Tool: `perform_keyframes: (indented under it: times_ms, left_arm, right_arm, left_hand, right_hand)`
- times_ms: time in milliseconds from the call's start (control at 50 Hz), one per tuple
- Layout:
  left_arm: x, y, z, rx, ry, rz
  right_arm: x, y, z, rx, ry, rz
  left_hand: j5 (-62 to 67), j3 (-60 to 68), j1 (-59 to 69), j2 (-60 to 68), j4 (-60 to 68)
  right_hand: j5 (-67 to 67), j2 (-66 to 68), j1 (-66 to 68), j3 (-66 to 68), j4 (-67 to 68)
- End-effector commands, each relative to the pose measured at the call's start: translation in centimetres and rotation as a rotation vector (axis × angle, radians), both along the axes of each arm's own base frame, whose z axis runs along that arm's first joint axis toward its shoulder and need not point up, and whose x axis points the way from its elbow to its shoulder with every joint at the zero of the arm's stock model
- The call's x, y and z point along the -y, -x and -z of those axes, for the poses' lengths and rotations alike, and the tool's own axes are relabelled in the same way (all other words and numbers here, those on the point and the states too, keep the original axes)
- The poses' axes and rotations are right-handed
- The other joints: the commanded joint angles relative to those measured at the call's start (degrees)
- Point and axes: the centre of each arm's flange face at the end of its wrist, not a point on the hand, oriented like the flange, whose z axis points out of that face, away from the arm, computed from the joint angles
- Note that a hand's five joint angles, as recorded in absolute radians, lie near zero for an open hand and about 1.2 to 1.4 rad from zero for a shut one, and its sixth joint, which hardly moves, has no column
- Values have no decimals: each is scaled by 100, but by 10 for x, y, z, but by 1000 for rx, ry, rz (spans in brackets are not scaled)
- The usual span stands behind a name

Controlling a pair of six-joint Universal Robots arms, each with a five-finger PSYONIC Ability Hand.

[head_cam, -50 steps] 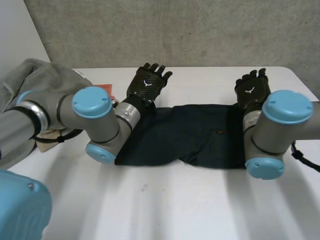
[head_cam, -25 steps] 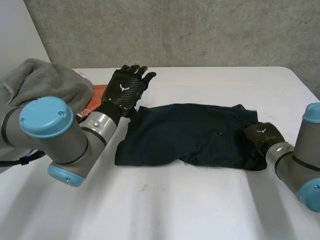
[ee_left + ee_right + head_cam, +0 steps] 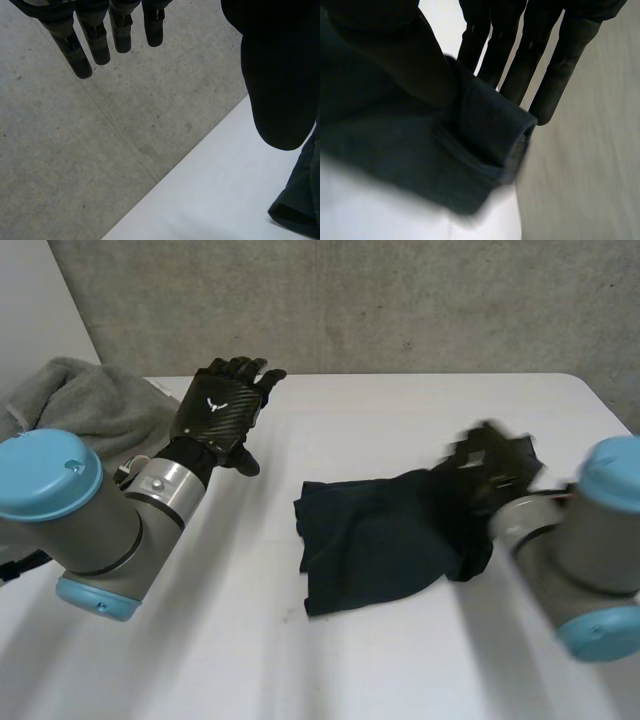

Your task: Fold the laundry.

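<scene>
Right hand point(image 3: 495, 468) is at the middle right of the head view, above the white counter point(image 3: 400, 400). It has hold of the dark blue garment point(image 3: 385, 535) at the garment's right end. In the right wrist view its fingers point(image 3: 547, 65) are nearly straight. The thumb point(image 3: 385, 35) presses a thick folded edge of the garment point(image 3: 485, 135) against them, so the cloth is pinched between thumb and fingers. At this hand the garment is lifted. From there it runs toward the centre of the head view, where the rest of it lies bunched on the counter. Its loose end is slightly left of centre, in the lower half.

Left hand point(image 3: 215, 418) is in the upper left of the head view, well apart from the garment, and it holds nothing. In the left wrist view its fingers point(image 3: 80, 50) are straight and a little spread. The thumb point(image 3: 280, 75) is set apart to the side, and nothing is between them. Just past the thumb, in the same view, a small corner of the garment point(image 3: 300, 200) lies on the counter point(image 3: 210, 200).

Grey towel point(image 3: 85, 405) lies in a heap at the left edge of the head view, partly behind the left arm point(image 3: 70, 510). Grey concrete wall point(image 3: 350, 300) stands behind the counter.
</scene>
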Motion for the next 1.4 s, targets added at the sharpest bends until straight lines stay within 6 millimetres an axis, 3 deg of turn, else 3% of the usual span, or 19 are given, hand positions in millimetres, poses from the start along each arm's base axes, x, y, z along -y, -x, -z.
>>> perform_keyframes:
  times_ms: [20, 60, 80, 120, 140, 200, 300, 340, 420, 600, 720, 800, 920, 1100, 1240, 1340, 1400]
  left_arm:
    - [-5, -3, 4, -5, -34, -9]
    - [-7, -5, 2, -4, -39, -17]
    - [-8, -6, 2, 0, -40, -21]
    - [-10, -7, 0, 3, -43, -25]
    - [-11, -9, -2, 4, -47, -34]
    - [-14, -11, -9, 0, -55, -49]
    - [-17, -9, -22, -5, -54, -63]
    - [-20, -5, -27, -6, -61, -58]
    - [-29, 7, -34, -10, -81, -31]
    - [-56, 55, -25, -15, -138, 127]
    - [-77, 87, 5, 54, -193, 232]
    - [-86, 87, 23, 143, -232, 210]
    - [-95, 78, 48, 258, -272, 168]
    - [-84, 82, 69, 259, -222, 147]
    - [-68, 90, 90, 274, -158, 137]
    - [-64, 87, 98, 340, -125, 126]
    - [-65, 83, 91, 355, -110, 118]
  right_arm:
    - [-81, -74, 42, -62, 7, -566]
    - [-92, -80, 52, -94, -20, -616]
    - [-93, -82, 53, -100, -29, -616]
    - [-91, -82, 49, -97, -45, -589]
    - [-85, -82, 42, -62, -66, -544]
    - [-75, -81, 29, 61, -124, -485]
    - [-39, -58, -40, 595, -313, -367]
    - [-23, -44, -54, 782, -398, -315]
    - [0, -21, -65, 957, -477, -237]
    - [28, 14, -57, 931, -562, 24]
    - [39, 31, -45, 865, -587, 170]
    - [39, 33, -38, 835, -603, 176]
    - [37, 32, -29, 803, -629, 158]
    - [31, 23, -25, 781, -639, 132]
    - [30, 16, -25, 776, -622, 135]
    - [35, 11, -30, 782, -602, 125]
    - [35, 5, -33, 770, -622, 113]
  left_hand:
    - [-287, -233, -87, -192, -181]
    - [-287, -233, -87, -192, -181]
    - [-287, -233, -87, -192, -181]
    - [-287, -233, -87, -192, -181]
    - [-287, -233, -87, -192, -181]
    - [-287, -233, -87, -192, -181]
    - [-287, -233, -87, -192, -181]
    - [-287, -233, -87, -192, -181]
    - [-287, -233, -87, -192, -181]
    - [-287, -233, -87, -192, -181]
    - [-287, -233, -87, -192, -181]
    - [-269, -215, -69, -175, -163]
    - [1278, 1331, 1477, 1372, 1384]
    - [1769, 1823, 1969, 1864, 1875]
    - [3650, 3704, 3850, 3744, 3756]
    - [6709, 6763, 6909, 6804, 6815]
    - [6713, 6767, 6913, 6808, 6819]
  right_hand:
    - [1230, 1269, 2724, 1153, 1137]
    - [1044, 1083, 2539, 968, 952]
    - [-423, -384, 1071, -500, -516]
    - [-4854, -4815, -3360, -4931, -4947]
    - [-5770, -5731, -4276, -5847, -5863]
    - [-5770, -5731, -4276, -5847, -5863]
    - [-5770, -5731, -4276, -5847, -5863]
    - [-5770, -5731, -4276, -5847, -5863]
    - [-5770, -5731, -4276, -5847, -5863]
    - [-5770, -5731, -4276, -5847, -5863]
    - [-5770, -5731, -4276, -5847, -5863]
    - [-5770, -5731, -4276, -5847, -5863]
    - [-5770, -5731, -4276, -5847, -5863]
    - [-5770, -5731, -4276, -5847, -5863]
    - [-5770, -5731, -4276, -5847, -5863]
    - [-5770, -5731, -4276, -5847, -5863]
    - [-5770, -5731, -4276, -5847, -5863]
